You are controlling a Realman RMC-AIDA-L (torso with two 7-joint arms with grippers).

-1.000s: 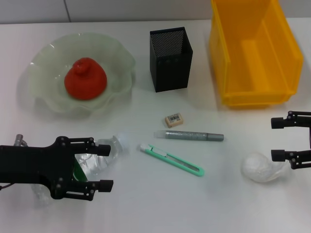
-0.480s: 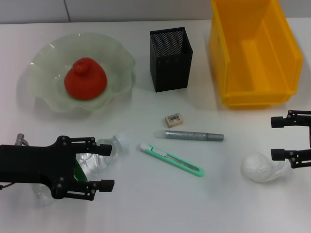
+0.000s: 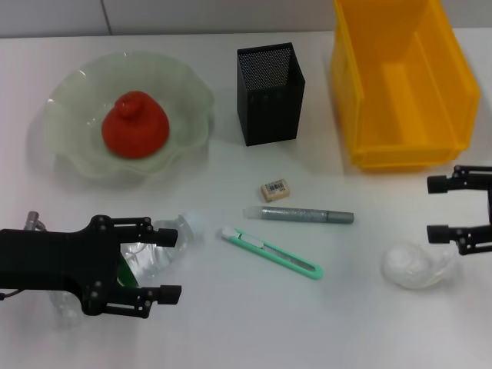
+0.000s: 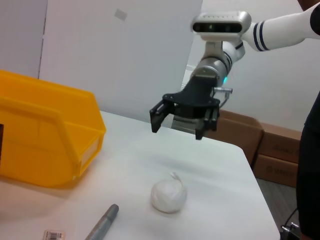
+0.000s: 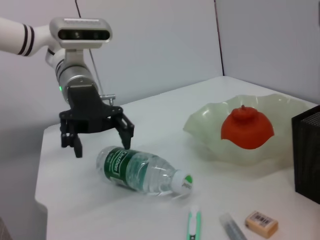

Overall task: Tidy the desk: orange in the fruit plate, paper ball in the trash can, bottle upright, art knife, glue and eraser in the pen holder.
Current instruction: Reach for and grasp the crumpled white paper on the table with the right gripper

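The orange (image 3: 135, 125) lies in the pale green fruit plate (image 3: 77, 88). A clear bottle (image 3: 157, 255) with a green label lies on its side, and my open left gripper (image 3: 171, 264) is above it, its fingers either side of the bottle's body. It also shows in the right wrist view (image 5: 140, 172), under the left gripper (image 5: 98, 145). The white paper ball (image 3: 411, 265) lies just in front of my open, empty right gripper (image 3: 434, 208). The eraser (image 3: 274, 190), the grey glue stick (image 3: 300, 215) and the green art knife (image 3: 273, 252) lie mid-table. The black mesh pen holder (image 3: 269, 92) stands behind them.
A yellow bin (image 3: 403, 84) stands at the back right, behind the right gripper. The left wrist view shows the right gripper (image 4: 177, 131) hovering above and behind the paper ball (image 4: 169, 195), near the table's right edge.
My right gripper has shifted a little away from the paper ball, toward the yellow bin. The left arm and the objects have not moved.
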